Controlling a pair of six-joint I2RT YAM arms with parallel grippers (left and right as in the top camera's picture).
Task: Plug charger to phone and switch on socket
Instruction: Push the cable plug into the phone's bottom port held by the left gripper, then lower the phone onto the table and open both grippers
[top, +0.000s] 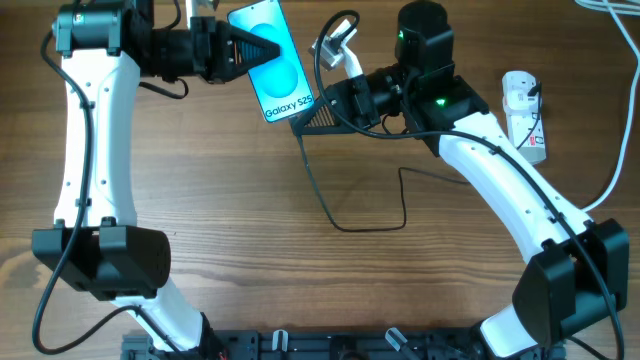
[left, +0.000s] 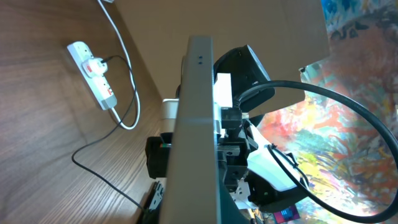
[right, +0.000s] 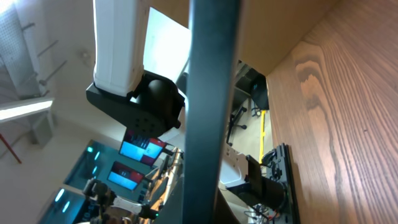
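My left gripper (top: 245, 50) is shut on the phone (top: 275, 55) and holds it above the table, turquoise screen up, white text strip toward the right arm. In the left wrist view the phone (left: 196, 124) shows edge-on. My right gripper (top: 305, 118) is at the phone's text-strip end, shut on the charger. The charger's thin black cable (top: 345, 228) drops from it and loops across the table. The connector tip is hidden. The phone's dark edge (right: 208, 93) fills the middle of the right wrist view. The socket (top: 525, 115) lies at the far right, a white plug in it, and also shows in the left wrist view (left: 93, 71).
A thick white cord (top: 620, 150) runs from the socket along the right edge of the table. The charger cable (left: 102, 171) lies slack on the wood below the phone. Both arm bases stand at the front edge.
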